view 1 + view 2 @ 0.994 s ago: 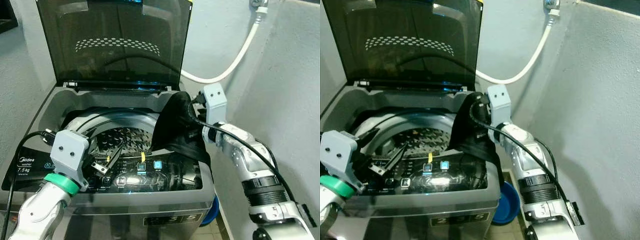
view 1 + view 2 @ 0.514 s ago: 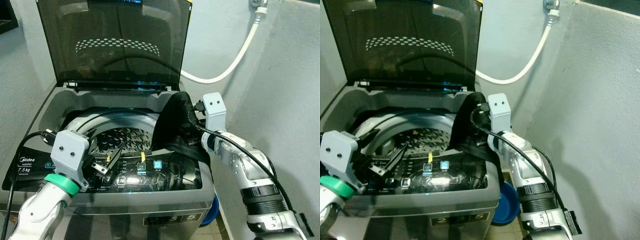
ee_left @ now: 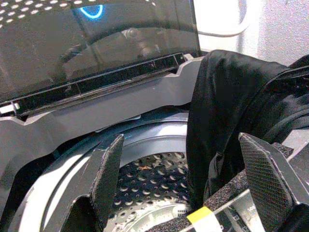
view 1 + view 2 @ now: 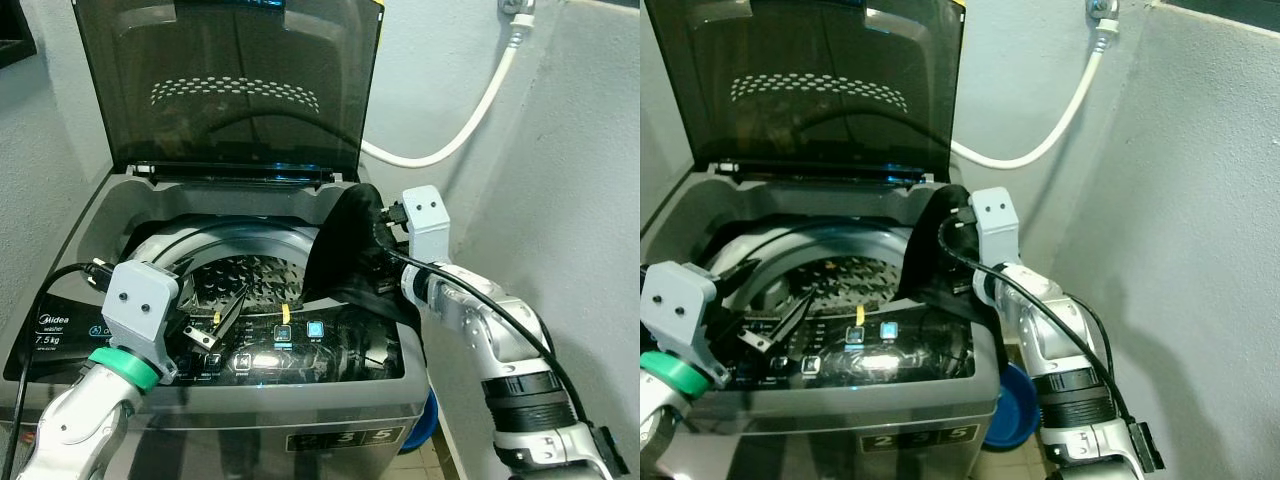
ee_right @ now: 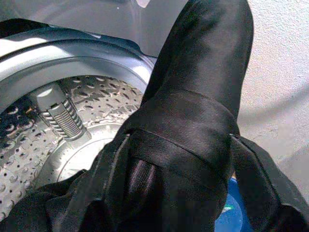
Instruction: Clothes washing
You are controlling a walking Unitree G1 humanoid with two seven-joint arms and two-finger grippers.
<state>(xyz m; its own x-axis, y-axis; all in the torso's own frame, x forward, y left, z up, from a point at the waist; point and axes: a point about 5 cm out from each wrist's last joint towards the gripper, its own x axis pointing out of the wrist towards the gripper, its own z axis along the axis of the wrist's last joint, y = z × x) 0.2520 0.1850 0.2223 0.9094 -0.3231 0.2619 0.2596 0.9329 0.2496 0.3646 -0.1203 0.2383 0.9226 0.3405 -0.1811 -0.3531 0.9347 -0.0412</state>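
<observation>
Right arm has pulled back and down slightly since a second ago; left gripper (image 3: pixel 181 193) unmoved, fingers spread, at washer (image 4: pixel 90 225) front edge. Right gripper (image 4: pixel 385 262) open around black garment (image 4: pixel 345 245), draped over washer's right rim. Drum (image 4: pixel 240 280) looks empty; loading left.

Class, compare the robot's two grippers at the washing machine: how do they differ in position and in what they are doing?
The left gripper hovers open and empty over the control panel at the front; the right gripper sits at the right rim of the washing machine, buried in the black garment draped there. Both reach toward the drum.
</observation>
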